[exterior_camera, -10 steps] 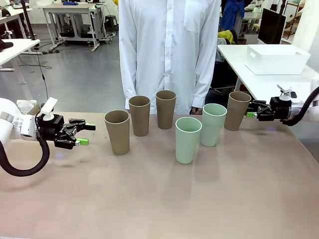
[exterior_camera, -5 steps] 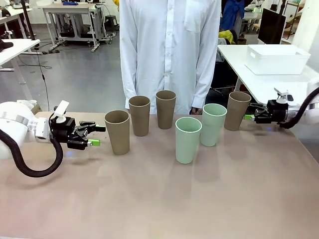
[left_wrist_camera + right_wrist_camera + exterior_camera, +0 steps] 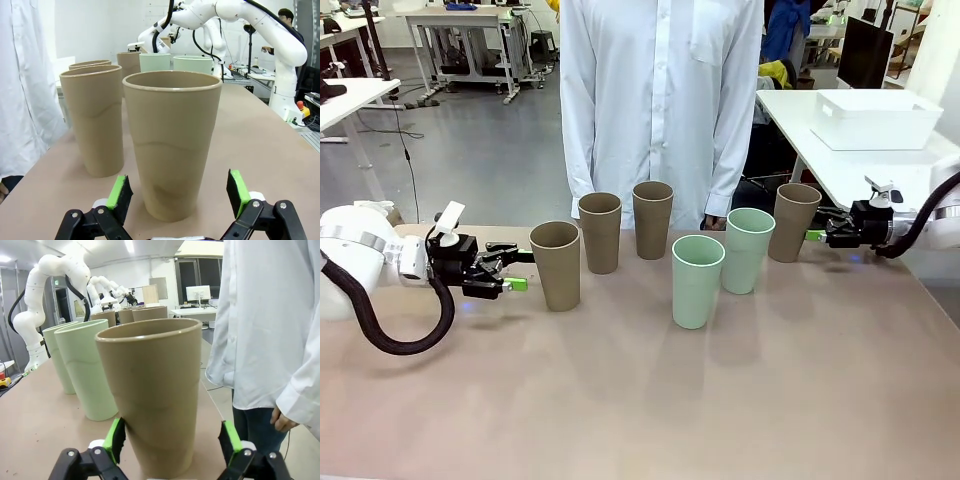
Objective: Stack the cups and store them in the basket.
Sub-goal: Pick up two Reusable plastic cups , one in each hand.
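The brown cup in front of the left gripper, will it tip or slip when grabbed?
The brown cup is tall on a narrower base, so a sideways nudge could tip it. Its matte wall, widening upward, likely holds against the green pads without slipping down. It looks empty, so probably light.

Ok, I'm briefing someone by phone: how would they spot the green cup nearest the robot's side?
On the tan table, six cups stand in a loose row before the person in white. Two right of the middle are pale green; your green cup is the left one, forward of every other.
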